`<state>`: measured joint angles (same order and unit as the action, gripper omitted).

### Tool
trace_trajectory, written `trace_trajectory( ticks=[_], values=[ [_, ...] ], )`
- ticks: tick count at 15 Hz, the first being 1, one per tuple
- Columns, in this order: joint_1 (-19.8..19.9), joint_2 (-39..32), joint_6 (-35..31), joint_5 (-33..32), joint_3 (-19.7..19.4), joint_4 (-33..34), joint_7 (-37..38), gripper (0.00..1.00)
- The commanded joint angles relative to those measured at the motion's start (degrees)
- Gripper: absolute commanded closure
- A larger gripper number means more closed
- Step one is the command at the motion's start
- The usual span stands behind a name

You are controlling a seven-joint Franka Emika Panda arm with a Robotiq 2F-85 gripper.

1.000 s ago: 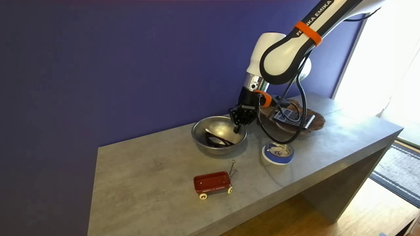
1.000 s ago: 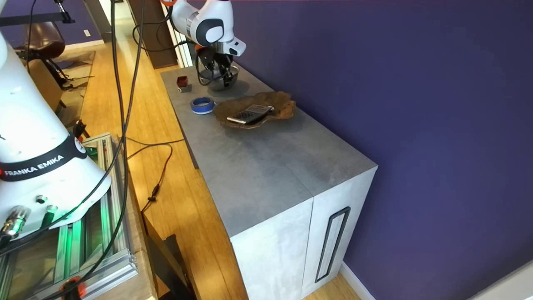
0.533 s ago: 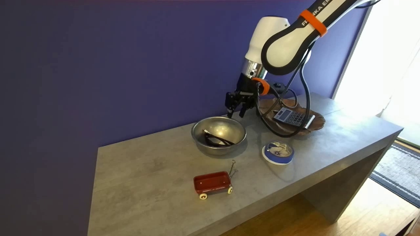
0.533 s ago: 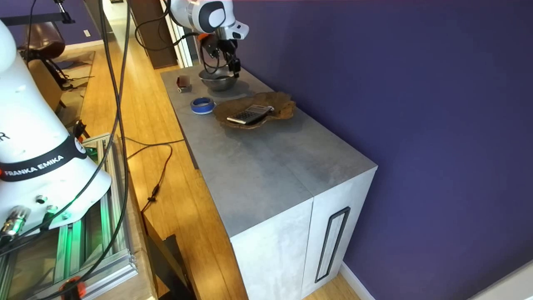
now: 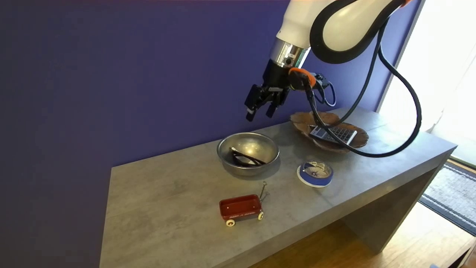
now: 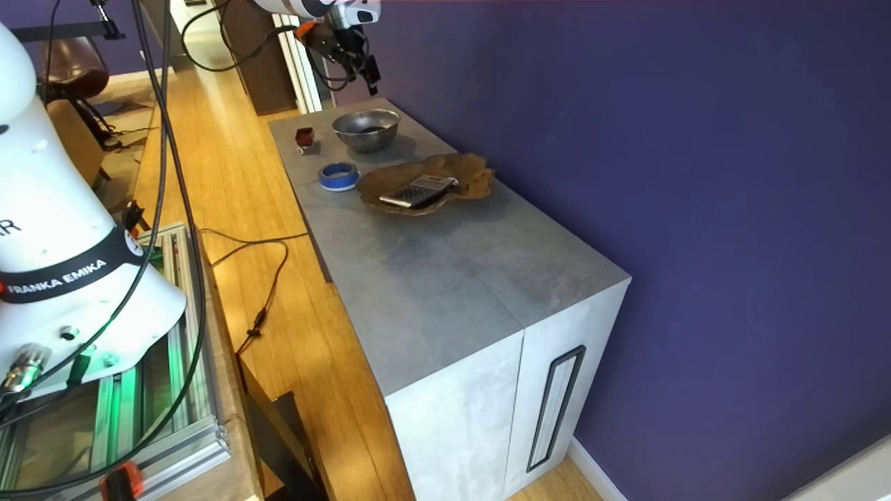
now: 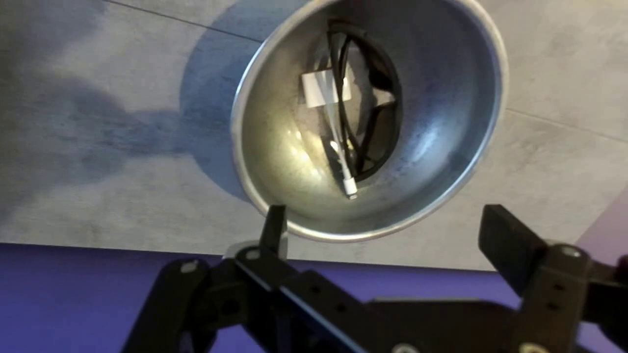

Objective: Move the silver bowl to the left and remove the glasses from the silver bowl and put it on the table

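"FRANKA EMIKA" reads on the black band (image 6: 62, 277) round the arm (image 6: 56, 216) in an exterior view; above it a cut-off label (image 6: 10, 227) leaves only an "R"; the same name higher up the arm, partly legible a second ago, is now out of frame; wagon (image 5: 240, 207) has pale side lettering, too small to read; end effector (image 5: 260, 114) released, fingers (image 7: 510, 245) well apart; it has risen from down by the rim of the bowl (image 5: 241, 171) to well above it; bowl upright on the desk (image 5: 160, 201), same spot as before, now unblocked in both exterior views; glasses (image 7: 384, 132) still inside the bowl, as earlier, together with a white cable (image 7: 350, 186) and a white block (image 7: 315, 92); wagon and roll of blue tape near the bowl, neither moved; calculator (image 6: 420, 191) in the tray (image 6: 475, 170), both where they were.
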<state>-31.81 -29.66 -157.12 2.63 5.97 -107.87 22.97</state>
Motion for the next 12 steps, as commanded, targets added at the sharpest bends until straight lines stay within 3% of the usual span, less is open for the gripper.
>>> trace_trajectory(
  ticks=[1,7,8,11,12],
  values=[
    [1.58,-3.15,-0.04,-1.29,2.82,0.51,-4.54,0.00],
    [-0.16,-11.03,-2.04,-3.33,1.31,3.98,-6.70,0.04],
    [-0.28,-11.91,-1.89,-3.31,1.29,4.78,-6.52,0.14],
    [-1.23,-14.01,-2.35,-3.72,0.67,6.71,-6.26,0.27],
    [-1.80,-14.63,-2.58,-3.90,0.27,7.60,-5.84,0.44]
  ],
)
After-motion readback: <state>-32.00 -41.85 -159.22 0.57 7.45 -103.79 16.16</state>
